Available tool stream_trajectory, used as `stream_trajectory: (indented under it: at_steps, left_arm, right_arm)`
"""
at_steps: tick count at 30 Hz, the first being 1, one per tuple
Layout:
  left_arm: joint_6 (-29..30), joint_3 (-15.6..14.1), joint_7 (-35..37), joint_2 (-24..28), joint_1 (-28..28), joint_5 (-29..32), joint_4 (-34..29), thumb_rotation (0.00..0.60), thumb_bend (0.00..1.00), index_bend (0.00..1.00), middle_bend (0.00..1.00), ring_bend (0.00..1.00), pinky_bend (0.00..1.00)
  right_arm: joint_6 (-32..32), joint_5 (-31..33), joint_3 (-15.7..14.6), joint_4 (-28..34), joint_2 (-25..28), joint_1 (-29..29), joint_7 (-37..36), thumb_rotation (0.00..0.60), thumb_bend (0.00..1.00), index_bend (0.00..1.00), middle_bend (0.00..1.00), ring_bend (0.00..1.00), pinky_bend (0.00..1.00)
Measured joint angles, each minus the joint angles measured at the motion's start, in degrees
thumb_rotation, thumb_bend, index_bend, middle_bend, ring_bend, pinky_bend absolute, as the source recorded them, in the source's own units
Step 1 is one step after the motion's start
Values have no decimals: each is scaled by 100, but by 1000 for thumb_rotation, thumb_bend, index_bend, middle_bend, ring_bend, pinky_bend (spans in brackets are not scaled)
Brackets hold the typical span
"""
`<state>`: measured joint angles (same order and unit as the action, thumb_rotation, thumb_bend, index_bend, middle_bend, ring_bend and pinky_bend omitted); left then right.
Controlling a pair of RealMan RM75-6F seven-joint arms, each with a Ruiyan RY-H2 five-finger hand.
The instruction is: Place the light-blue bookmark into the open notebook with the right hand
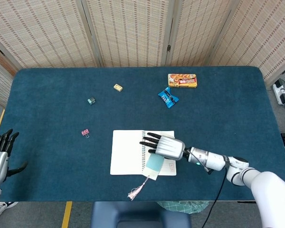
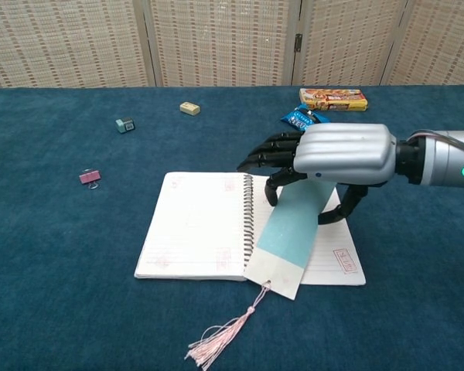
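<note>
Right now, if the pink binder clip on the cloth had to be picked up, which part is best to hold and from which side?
Probably pinch the pink binder clip across its small body from above. It lies low on the blue cloth, apart from the notebook, so a top approach has free room. Its wire handles are too small to judge here.

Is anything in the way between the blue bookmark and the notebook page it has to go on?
Nothing visible is. The right hand holds the light-blue bookmark directly over the open notebook's right page, beside the spiral. Its lower end and pink tassel hang past the notebook's near edge.
</note>
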<state>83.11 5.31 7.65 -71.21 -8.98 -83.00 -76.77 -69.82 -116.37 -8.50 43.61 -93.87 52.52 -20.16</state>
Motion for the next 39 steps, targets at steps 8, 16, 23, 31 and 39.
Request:
stream_trajectory:
  at_steps: [8, 16, 23, 31, 39]
  left_arm:
    - [-78, 46, -19, -47, -20, 113, 76, 600, 245, 109, 0, 0, 0]
    - [-152, 89, -28, -82, -45, 203, 147, 600, 245, 108, 0, 0, 0]
    - [-181, 105, -11, -90, -52, 238, 178, 600, 244, 108, 0, 0, 0]
    - [-174, 114, -25, -97, -49, 251, 180, 600, 243, 113, 0, 0, 0]
    - [-139, 124, -29, -100, -32, 254, 153, 600, 241, 114, 0, 0, 0]
  right_arm:
    - [-269, 10, -176, -1331, -650, 152, -1095, 600, 261, 537, 91, 61, 92]
    - [-368, 78, -409, -2284, -1133, 278, -1730, 600, 258, 530, 87, 63, 94]
    - [-421, 167, -548, -2625, -1331, 299, -1883, 600, 253, 497, 81, 63, 93]
    - [-448, 261, -648, -2775, -1381, 295, -1849, 600, 248, 437, 57, 54, 94]
    - [-379, 388, -673, -2781, -1385, 324, -1788, 600, 240, 201, 6, 27, 93]
